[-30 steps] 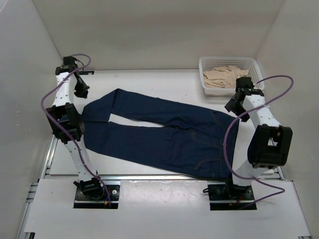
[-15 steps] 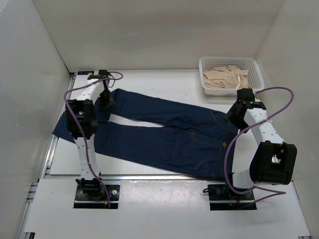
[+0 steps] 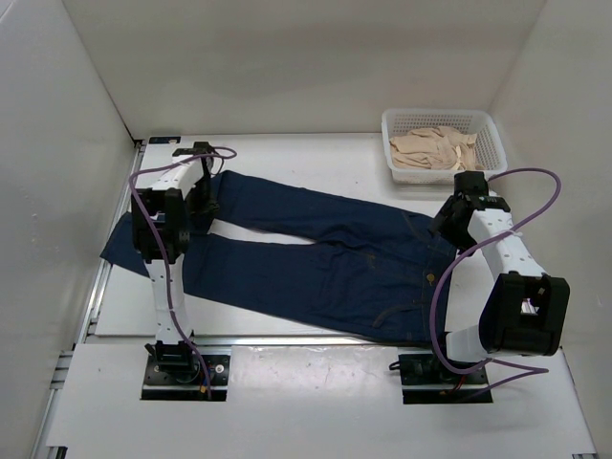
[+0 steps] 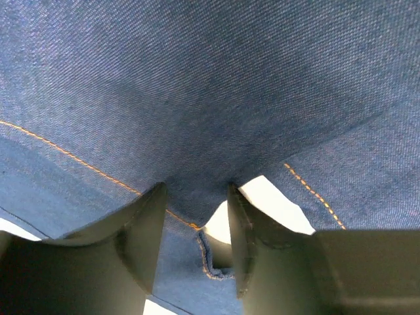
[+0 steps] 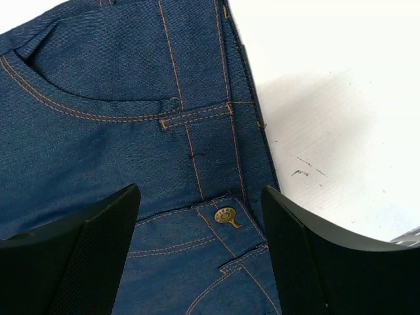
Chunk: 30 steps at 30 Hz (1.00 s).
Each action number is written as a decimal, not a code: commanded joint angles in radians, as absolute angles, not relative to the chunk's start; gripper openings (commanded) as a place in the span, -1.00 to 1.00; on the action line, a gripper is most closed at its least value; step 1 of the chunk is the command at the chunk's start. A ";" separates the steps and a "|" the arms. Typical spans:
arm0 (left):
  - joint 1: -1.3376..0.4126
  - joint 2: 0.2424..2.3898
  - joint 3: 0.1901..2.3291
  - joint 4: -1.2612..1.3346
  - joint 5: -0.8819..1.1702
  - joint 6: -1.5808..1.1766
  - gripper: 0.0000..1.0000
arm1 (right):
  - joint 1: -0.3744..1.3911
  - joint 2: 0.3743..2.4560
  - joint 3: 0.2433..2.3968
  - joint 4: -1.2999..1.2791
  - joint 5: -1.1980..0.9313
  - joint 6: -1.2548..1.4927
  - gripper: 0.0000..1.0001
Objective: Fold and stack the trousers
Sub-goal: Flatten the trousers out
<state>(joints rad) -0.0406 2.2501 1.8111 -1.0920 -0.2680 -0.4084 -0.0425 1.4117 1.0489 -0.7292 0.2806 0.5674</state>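
The dark navy trousers (image 3: pixel 325 258) lie flat on the table, legs to the left and waistband to the right. My left gripper (image 3: pixel 203 199) is down on the end of the far leg. In the left wrist view its gripper (image 4: pixel 195 188) is narrowed, with bunched denim (image 4: pixel 197 79) between the fingertips and the hem beside them. My right gripper (image 3: pixel 448 225) hovers over the far end of the waistband. In the right wrist view the gripper (image 5: pixel 200 189) is wide open above the brass button (image 5: pixel 224 215), holding nothing.
A white basket (image 3: pixel 442 113) with beige cloth (image 3: pixel 430 145) stands at the far right corner. White walls enclose the table on the left, back and right. The near leg's end reaches the table's left edge (image 3: pixel 100 277).
My left arm swung in from the far left corner and came down on the far leg's end. My right gripper shifted slightly over the waistband.
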 commanded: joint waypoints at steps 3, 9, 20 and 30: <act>-0.046 2.272 1.844 -1.098 -0.276 -0.399 -0.33 | -0.038 1.411 1.074 -0.713 0.265 0.541 0.58; -0.046 2.232 1.940 -1.160 -0.282 -0.390 -0.80 | -0.038 1.401 1.074 -0.713 0.253 0.541 0.58; 0.122 2.368 2.620 -1.255 -0.207 -0.457 -0.80 | -0.038 1.391 1.055 -0.713 0.210 0.541 0.58; 0.086 2.186 2.255 -1.072 -0.110 -0.372 -0.46 | -0.029 1.341 1.012 -0.724 0.196 0.552 0.60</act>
